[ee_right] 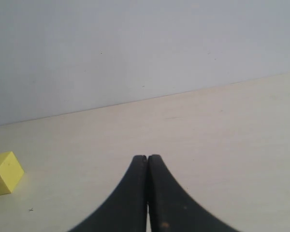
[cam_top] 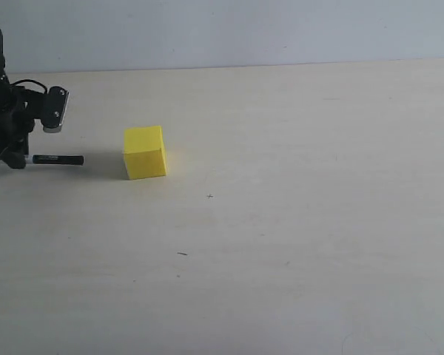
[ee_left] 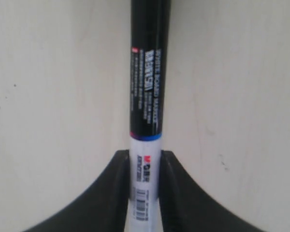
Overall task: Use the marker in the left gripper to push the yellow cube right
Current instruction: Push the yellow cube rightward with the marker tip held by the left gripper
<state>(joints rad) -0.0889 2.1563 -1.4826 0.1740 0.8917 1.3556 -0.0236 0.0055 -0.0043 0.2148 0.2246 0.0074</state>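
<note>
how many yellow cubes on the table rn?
1. The yellow cube sits on the table, right of the marker tip in the exterior view, a gap between them. The right wrist view shows the same cube. Nothing seems hidden.

open table stretches right of the yellow cube; a clear gap separates the cube from the marker tip.

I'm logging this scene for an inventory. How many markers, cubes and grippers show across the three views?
Markers: 1, the marker, clamped in the left gripper
Cubes: 1, the yellow cube
Grippers: 2, the left gripper and the right gripper
Total: 4
</note>
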